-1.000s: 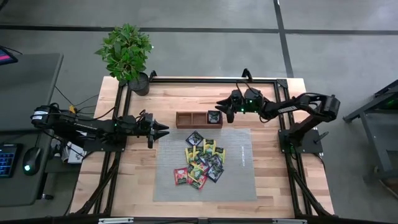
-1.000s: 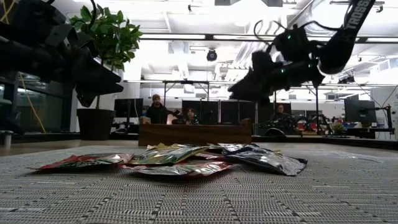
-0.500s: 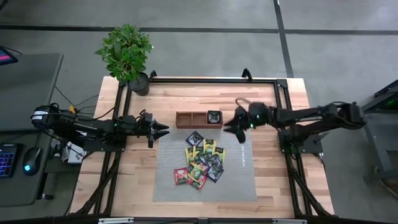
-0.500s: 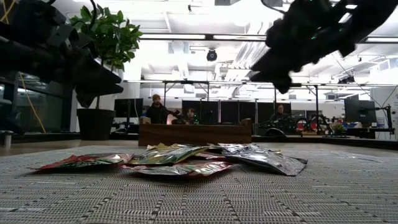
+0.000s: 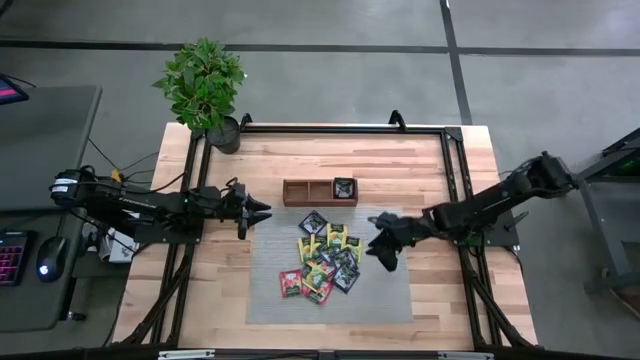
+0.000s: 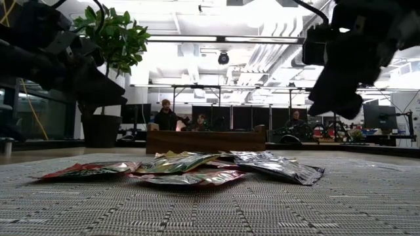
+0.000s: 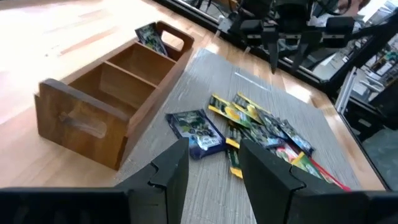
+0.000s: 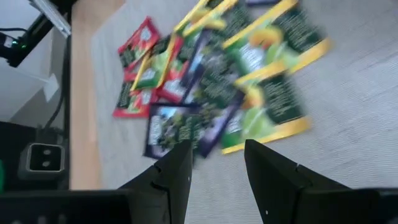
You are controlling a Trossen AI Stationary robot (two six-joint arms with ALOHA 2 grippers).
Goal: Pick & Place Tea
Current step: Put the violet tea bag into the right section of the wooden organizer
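Right tool [image 5: 379, 248] now over glossy square sachets [image 5: 325, 260]

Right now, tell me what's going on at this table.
The robot is sorting tea sachets from a pile on the grey mat into a wooden tray. One sachet already sits in the tray's end compartment. The right gripper hovers open and empty beside the pile, apparently going for another. The left gripper waits open at the mat's edge.

Red, yellow, green and dark tea sachets [image 5: 325, 262] lie flat, overlapping on the mat; one [image 5: 344, 187] stands in the tray's right compartment.
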